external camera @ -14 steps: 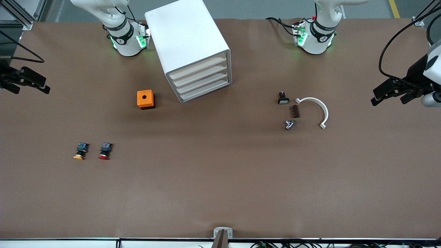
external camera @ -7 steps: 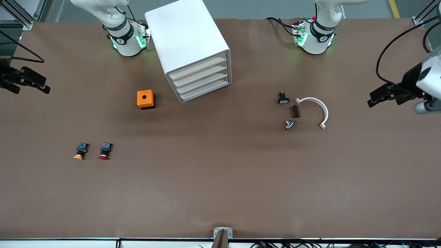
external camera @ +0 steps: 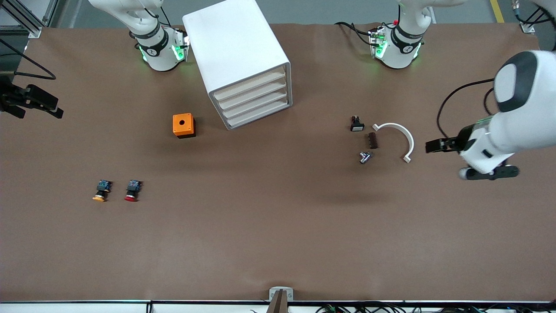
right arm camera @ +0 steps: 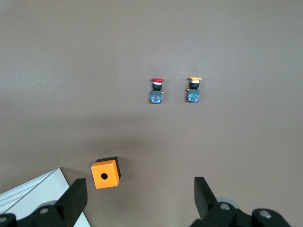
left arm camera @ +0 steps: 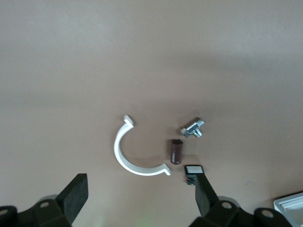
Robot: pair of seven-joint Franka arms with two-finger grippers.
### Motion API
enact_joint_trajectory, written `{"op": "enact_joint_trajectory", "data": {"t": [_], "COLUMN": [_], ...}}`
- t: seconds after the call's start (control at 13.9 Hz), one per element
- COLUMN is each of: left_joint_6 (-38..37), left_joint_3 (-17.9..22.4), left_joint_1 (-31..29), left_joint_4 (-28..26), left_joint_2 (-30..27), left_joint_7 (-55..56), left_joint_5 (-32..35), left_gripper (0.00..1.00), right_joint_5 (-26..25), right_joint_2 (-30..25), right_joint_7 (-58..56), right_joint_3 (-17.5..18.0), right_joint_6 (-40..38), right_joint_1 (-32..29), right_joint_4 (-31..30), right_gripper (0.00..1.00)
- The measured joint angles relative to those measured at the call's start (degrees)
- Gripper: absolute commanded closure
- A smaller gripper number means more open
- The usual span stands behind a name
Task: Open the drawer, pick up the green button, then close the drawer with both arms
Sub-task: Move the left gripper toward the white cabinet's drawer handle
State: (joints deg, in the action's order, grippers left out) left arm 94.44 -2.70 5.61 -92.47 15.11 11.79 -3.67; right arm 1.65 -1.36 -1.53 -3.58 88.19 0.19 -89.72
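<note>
Across the whole frame spreads the brown table [external camera: 278, 243]. Upper centre stands the white four-drawer plastic cabinet [external camera: 236, 56], all drawers shut; the green-capped push button is nowhere visible, presumably inside one. At the right edge, the left gripper [external camera: 434, 145] hangs over the table beside the white curved plastic bracket [external camera: 402, 139], jaws spread wide and empty. At the left edge, the right gripper [external camera: 37, 104] waits, equally wide and empty. Left of centre sits the small orange box [external camera: 183, 125]. The button should prove light, rigid and smooth; its squarish body likely offers the surest hold.
</note>
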Motion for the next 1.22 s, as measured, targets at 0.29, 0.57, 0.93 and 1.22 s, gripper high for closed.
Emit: {"op": "enact_joint_trajectory", "data": {"t": [0.29,0.57,0.93,1.22], "left_joint_6": [0.1,0.5,2.8,3.5], "left_joint_3": [-0.4,-0.4,-0.5,-0.5], "left_joint_1": [8.1,12.6,18.5,20.9], "left_joint_4": [0.9,6.4,11.6,13.9], "left_joint_2": [5.3,11.5,20.3,24.8], "left_joint_7": [11.9,24.5,45.8,67.6], "left_joint_5": [-0.6,-11.7,-21.1,-30.5], "left_gripper": [0.0,0.0,0.0,0.0], "right_joint_5": [0.0,0.0,0.0,0.0], "right_joint_2": [0.0,0.0,0.0,0.0], "right_joint_7": [0.0,0.0,0.0,0.0], "right_joint_3": [0.0,0.0,0.0,0.0], "right_joint_6": [0.0,0.0,0.0,0.0], "right_joint_1": [0.0,0.0,0.0,0.0], "right_joint_4": [0.0,0.0,0.0,0.0], "right_gripper": [0.0,0.0,0.0,0.0]}}
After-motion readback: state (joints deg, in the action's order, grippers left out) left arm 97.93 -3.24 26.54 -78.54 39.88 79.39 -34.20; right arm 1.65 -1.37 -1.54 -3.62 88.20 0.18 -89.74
